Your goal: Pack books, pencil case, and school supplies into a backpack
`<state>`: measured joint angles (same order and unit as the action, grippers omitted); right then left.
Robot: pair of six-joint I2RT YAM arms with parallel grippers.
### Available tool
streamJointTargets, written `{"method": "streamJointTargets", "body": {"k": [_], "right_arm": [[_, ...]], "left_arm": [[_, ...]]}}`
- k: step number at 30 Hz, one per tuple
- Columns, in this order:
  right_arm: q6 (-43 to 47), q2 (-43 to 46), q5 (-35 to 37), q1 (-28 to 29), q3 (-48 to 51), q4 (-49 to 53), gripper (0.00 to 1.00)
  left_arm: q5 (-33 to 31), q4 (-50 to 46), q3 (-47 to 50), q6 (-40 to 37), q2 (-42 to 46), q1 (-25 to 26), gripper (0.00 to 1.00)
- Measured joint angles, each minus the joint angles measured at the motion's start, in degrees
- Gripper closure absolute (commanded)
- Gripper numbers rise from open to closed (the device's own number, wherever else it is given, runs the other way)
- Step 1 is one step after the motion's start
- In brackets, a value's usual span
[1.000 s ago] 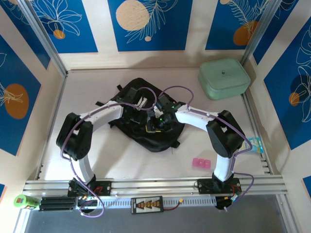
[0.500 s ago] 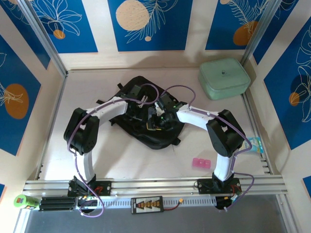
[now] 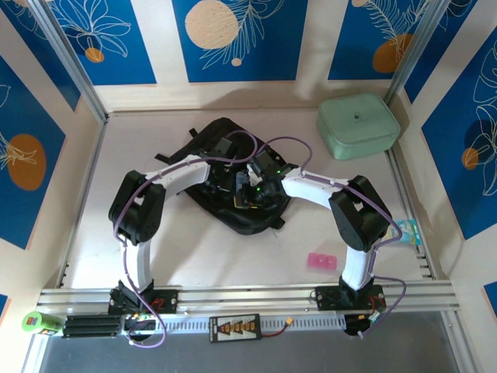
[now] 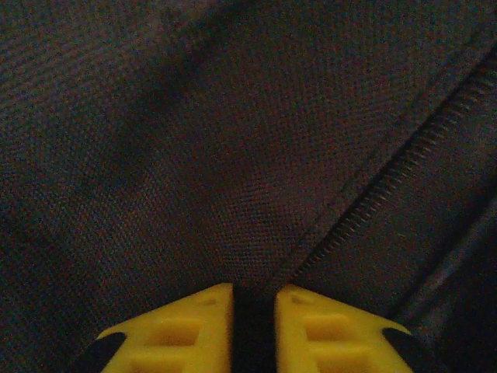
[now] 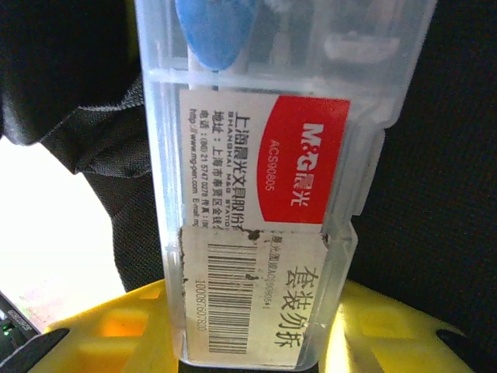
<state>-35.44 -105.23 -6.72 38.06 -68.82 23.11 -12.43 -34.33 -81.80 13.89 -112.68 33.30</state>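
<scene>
The black backpack (image 3: 250, 222) lies flat in the middle of the table. My left gripper (image 3: 233, 177) sits on top of it. In the left wrist view the yellow fingers (image 4: 186, 330) of my left gripper (image 4: 252, 311) are still closing, just over the backpack's fabric (image 4: 194, 155), beside a zip (image 4: 388, 179). My right gripper (image 3: 247, 194) hangs just right of it. In the right wrist view my right gripper (image 5: 256, 342) is shut on a clear plastic stationery box (image 5: 264, 155) with a red label and a barcode, held above the backpack (image 5: 443, 155). The books are out of view.
A mint green padded case (image 3: 357, 124) stands at the back right corner. A pink block (image 3: 321, 260) lies near the right arm's base. A teal piece (image 3: 410, 231) rests by the right rail. Metal rails run along the table's sides and front.
My left arm has swung in to the right over the backpack, and its jaws are still closing over the fabric. The right arm has stayed put with the clear box.
</scene>
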Motion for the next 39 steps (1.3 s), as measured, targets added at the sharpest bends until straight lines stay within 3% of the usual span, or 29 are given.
{"method": "streamJointTargets", "body": {"k": [10,27,39], "right_arm": [[-0.02,0.0,0.5,0.07,0.0,0.22,0.75],[5.46,0.0,4.07,1.68,-2.43,5.77,0.75],[12.13,-5.73,7.34,1.84,-12.83,18.47,0.76]], "left_arm": [[2.67,0.0,1.79,-0.66,2.62,-1.68,1.0],[14.56,1.92,5.86,-0.68,12.83,-4.63,1.0],[15.69,4.35,10.1,1.79,15.91,-6.69,1.0]]}}
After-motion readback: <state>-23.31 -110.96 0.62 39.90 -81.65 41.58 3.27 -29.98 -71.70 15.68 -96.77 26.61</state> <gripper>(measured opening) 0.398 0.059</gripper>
